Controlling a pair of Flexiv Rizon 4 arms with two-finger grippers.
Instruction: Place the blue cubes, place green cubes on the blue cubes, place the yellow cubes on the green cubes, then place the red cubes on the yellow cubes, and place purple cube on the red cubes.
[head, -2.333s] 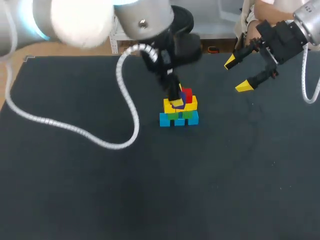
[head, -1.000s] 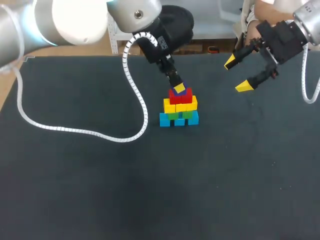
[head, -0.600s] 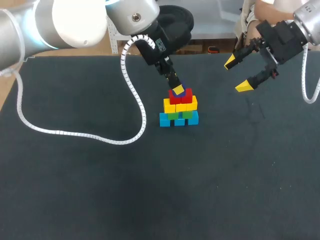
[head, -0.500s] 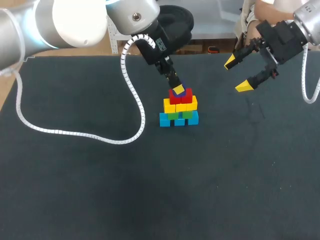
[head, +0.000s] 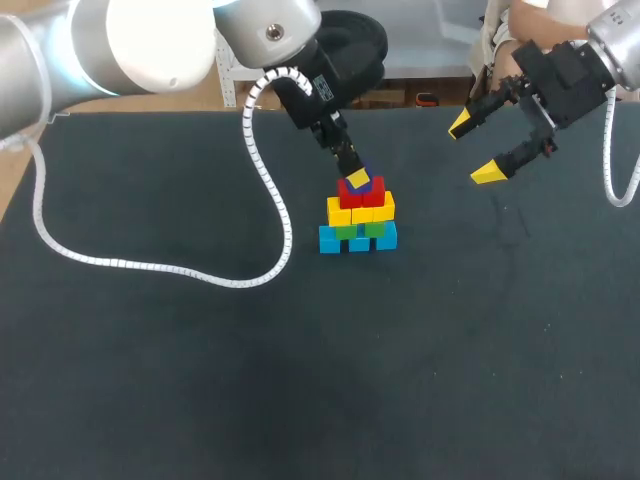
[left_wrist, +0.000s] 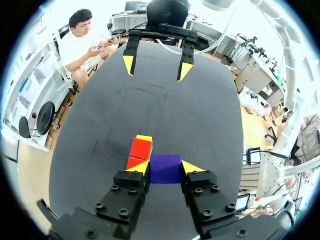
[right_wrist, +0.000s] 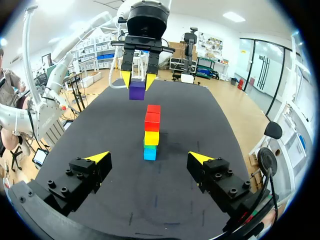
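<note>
Head view: L arm (head: 150, 45) comes in from the upper-left corner and reaches to mid-table (head: 150, 380). Left gripper (head: 354, 176) sits right over the stack, fingers pinched on the purple cube (head: 364, 172); only a sliver of the cube shows behind a yellow tip. Stack from the bottom: blue cubes (head: 358, 241) in a row of 3, green cubes (head: 362, 229), yellow cubes (head: 361, 210), 2 red cubes (head: 362, 190) on top. A white coiled cable (head: 150, 263) from the L arm loops across the table. Right gripper (head: 476, 149) hangs at the far right, well apart from the stack, fingers spread wide w/ nothing between them.

L wrist view: both fingertips press the purple cube (left_wrist: 165, 168) from 2 sides. Red cubes (left_wrist: 140, 148) lie just beside and below it, a yellow cube edge past them. Can't tell here whether purple touches red. Right gripper (left_wrist: 156, 66) is far ahead, fingers wide.

R wrist view: own fingers (right_wrist: 201, 158) are wide apart and hold nothing. The stack stands ahead between them: blue at the base, then green, yellow, red (right_wrist: 152, 121). Beyond it, the left gripper (right_wrist: 137, 79) holds the purple cube (right_wrist: 136, 89) in the air, w/ a clear gap between purple and the top red.
</note>
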